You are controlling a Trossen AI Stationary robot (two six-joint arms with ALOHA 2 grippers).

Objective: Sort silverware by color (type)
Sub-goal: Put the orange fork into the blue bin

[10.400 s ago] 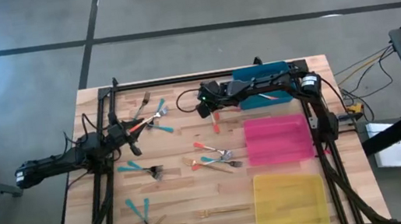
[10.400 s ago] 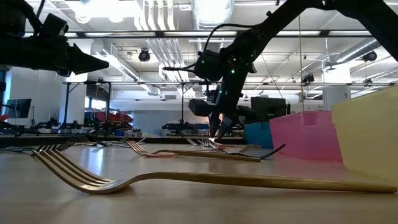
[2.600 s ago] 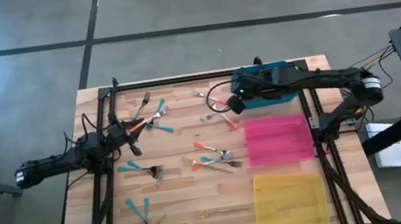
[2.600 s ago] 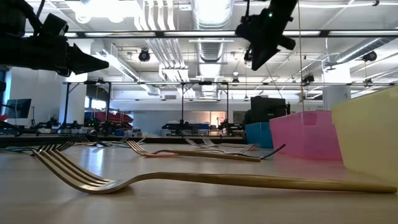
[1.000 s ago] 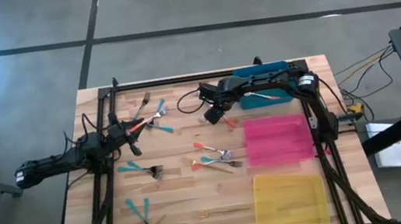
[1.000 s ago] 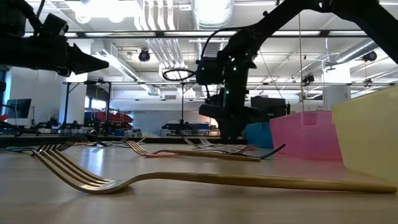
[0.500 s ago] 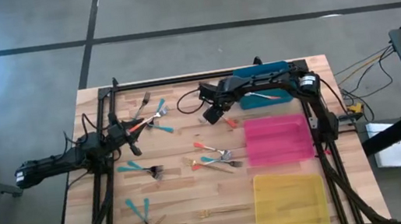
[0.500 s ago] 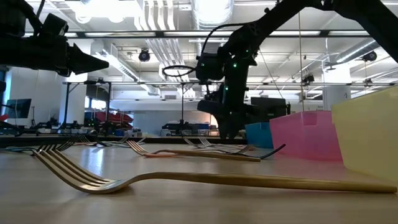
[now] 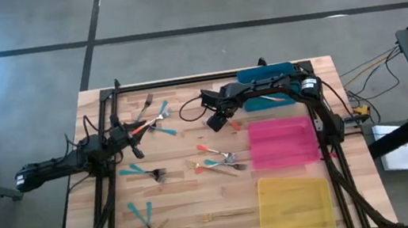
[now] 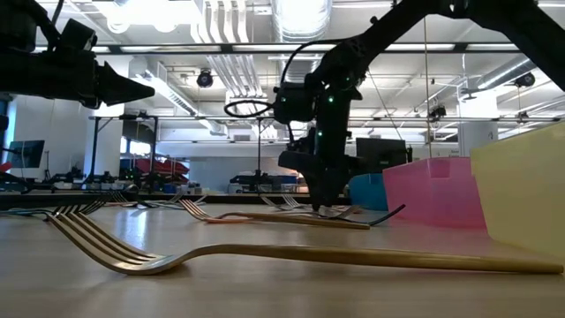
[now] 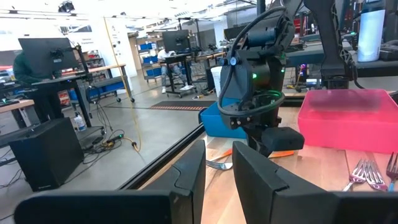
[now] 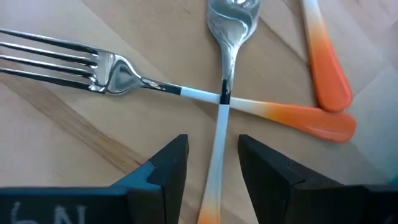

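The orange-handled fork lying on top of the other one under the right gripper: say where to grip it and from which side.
Grip the top fork on its slim white handle section, just below the crossing, coming straight down. It runs between the open right gripper's fingers, so they can close across it. Probably avoid the crossing itself, where the lower fork lies underneath.

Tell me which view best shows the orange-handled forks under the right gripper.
The right wrist view: two crossed orange-handled forks fill it, with the right gripper open just above them. The high view shows only a small orange spot beside the gripper. The low view barely shows them, and the left wrist view only parts of them.
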